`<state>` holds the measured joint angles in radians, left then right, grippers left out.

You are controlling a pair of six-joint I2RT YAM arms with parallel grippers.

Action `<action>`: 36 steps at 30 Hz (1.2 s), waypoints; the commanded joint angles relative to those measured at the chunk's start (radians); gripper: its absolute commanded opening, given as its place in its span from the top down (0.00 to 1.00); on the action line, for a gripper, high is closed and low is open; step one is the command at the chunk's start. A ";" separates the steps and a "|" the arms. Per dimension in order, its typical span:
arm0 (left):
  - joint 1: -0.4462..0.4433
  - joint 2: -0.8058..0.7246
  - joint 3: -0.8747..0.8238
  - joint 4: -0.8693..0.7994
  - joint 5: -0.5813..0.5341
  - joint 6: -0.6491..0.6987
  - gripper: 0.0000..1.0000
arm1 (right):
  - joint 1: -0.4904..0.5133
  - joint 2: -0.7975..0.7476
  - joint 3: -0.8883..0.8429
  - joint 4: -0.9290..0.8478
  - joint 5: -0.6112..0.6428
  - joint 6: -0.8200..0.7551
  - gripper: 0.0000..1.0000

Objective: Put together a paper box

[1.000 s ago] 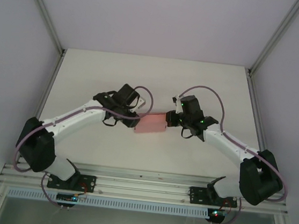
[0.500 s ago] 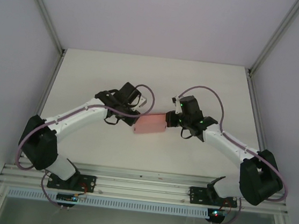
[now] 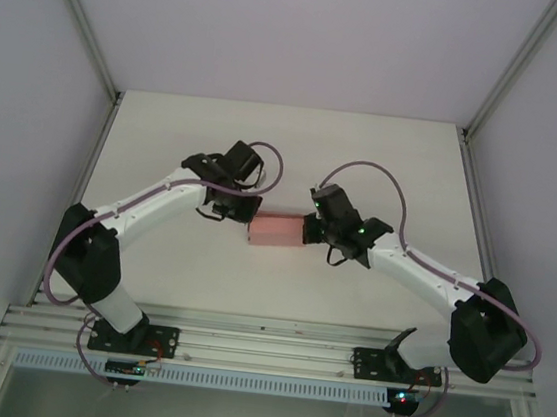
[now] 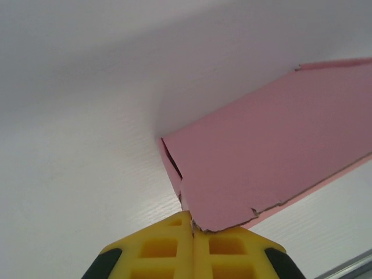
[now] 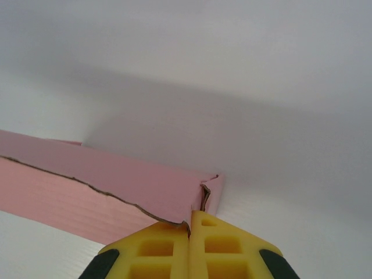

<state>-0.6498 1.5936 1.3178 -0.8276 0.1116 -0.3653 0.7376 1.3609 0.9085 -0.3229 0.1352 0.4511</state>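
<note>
The paper box [image 3: 276,231] is a pink folded card shape held just above the white table between both arms. My left gripper [image 3: 247,215] is at its left end. In the left wrist view the yellow fingers [image 4: 157,247] are shut, and a torn-edged corner of the paper box [image 4: 273,157] is pinched between them at my left gripper [image 4: 193,225]. My right gripper [image 3: 308,230] is at the right end. There too the yellow fingers [image 5: 226,247] are shut, pinching a corner flap of the paper box [image 5: 116,180] at my right gripper [image 5: 190,220].
The white table [image 3: 166,135] stretches around the box, bounded by grey walls and metal corner posts [image 3: 83,25]. An aluminium rail [image 3: 263,348] carrying the arm bases runs along the near edge. Purple cables loop over both wrists.
The right wrist has turned a little and shifted slightly toward the near edge. The left wrist has turned. The box now sits a little further left and squarer.
</note>
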 commanded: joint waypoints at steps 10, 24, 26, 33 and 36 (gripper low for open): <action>0.022 0.031 0.037 -0.050 0.109 -0.161 1.00 | 0.055 0.055 0.017 -0.162 0.041 0.190 1.00; -0.065 -0.010 -0.204 0.163 -0.032 -0.249 1.00 | 0.042 0.090 -0.020 -0.071 0.045 0.205 0.99; -0.067 -0.021 -0.234 0.187 -0.013 -0.247 1.00 | 0.047 0.090 -0.024 -0.072 0.050 0.204 0.99; -0.112 -0.063 -0.386 0.282 -0.060 -0.180 1.00 | 0.089 0.032 -0.136 0.049 0.035 0.062 0.95; -0.124 -0.060 -0.420 0.329 -0.040 -0.182 0.99 | 0.089 0.002 -0.191 0.098 -0.042 0.051 0.88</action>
<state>-0.7341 1.4578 0.9882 -0.4355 -0.0414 -0.5545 0.7990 1.3453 0.7990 -0.1604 0.2512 0.5480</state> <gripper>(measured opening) 0.042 0.101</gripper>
